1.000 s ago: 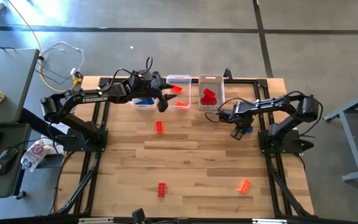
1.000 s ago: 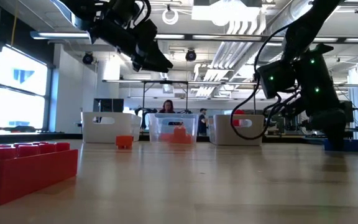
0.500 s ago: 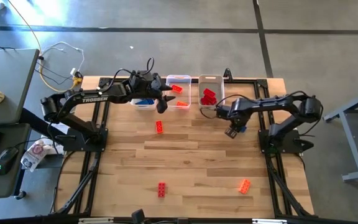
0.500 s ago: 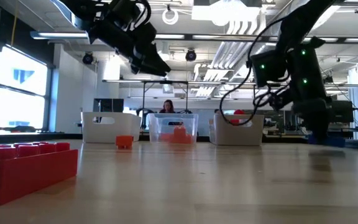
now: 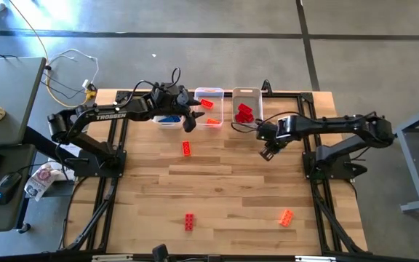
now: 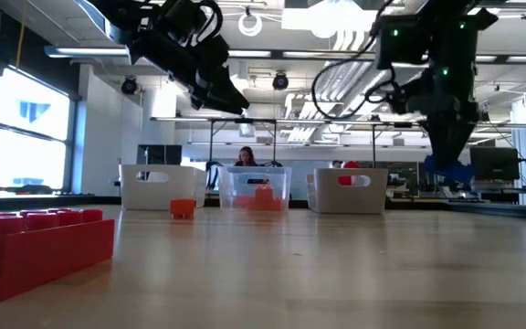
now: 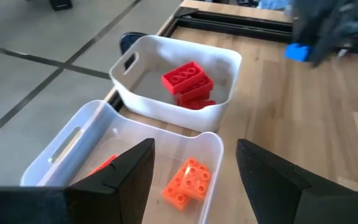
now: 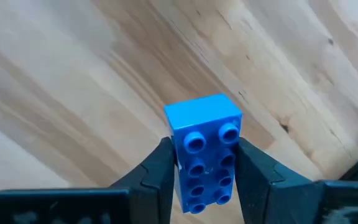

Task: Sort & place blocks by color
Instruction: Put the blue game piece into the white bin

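**A:** Where is the blue block, and what holds it?

**B:** The right claw is clamped on the blue block. Its long axis runs along the fingers, studs facing the wrist camera. It hangs above the table, lifted clear of the wood.

**A:** Where does it need to go?

**B:** Three bins stand in a row at the table's far edge. The red bin is nearest the right claw, the orange bin is in the middle, and the blue bin is farthest, on the left arm's side. So the block likely has to travel leftward past two bins.

**A:** And the left arm?

**B:** The left claw hovers over the orange bin, fingers apart and empty. It is much nearer the blue bin and sits right in that path.
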Tool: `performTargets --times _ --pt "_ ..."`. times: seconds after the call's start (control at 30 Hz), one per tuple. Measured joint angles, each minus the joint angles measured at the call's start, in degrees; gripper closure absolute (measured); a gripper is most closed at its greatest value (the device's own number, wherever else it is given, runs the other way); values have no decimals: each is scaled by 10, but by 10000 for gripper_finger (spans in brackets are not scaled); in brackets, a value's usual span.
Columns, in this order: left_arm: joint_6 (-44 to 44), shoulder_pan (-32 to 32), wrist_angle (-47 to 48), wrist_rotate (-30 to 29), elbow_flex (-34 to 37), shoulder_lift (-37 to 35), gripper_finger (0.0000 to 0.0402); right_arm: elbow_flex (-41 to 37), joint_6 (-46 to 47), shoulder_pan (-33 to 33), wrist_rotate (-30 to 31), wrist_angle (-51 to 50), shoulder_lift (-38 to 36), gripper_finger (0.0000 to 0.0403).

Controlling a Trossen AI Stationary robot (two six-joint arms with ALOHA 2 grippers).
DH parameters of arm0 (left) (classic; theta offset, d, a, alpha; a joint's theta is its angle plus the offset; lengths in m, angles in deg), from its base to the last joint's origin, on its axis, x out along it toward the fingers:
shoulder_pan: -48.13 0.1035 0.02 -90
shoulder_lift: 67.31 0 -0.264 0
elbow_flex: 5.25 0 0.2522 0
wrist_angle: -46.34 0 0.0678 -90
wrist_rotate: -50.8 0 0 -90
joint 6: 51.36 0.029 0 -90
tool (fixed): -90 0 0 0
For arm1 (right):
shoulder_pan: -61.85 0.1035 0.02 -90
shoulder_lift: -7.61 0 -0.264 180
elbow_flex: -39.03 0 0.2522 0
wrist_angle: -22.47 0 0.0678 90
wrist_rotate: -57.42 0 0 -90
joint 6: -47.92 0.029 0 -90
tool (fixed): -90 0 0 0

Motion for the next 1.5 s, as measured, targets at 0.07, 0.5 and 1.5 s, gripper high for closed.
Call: performTargets --times 0.07,0.5,1.5 --pt "0 0 0 -18 0 0 190 9 11 15 10 0 -9 299" --pt "7 3 0 1 0 0 190 82 -3 83 51 78 -16 299" --pt "21 -130 -6 64 0 0 190 86 -218 93 -16 402 -16 299"
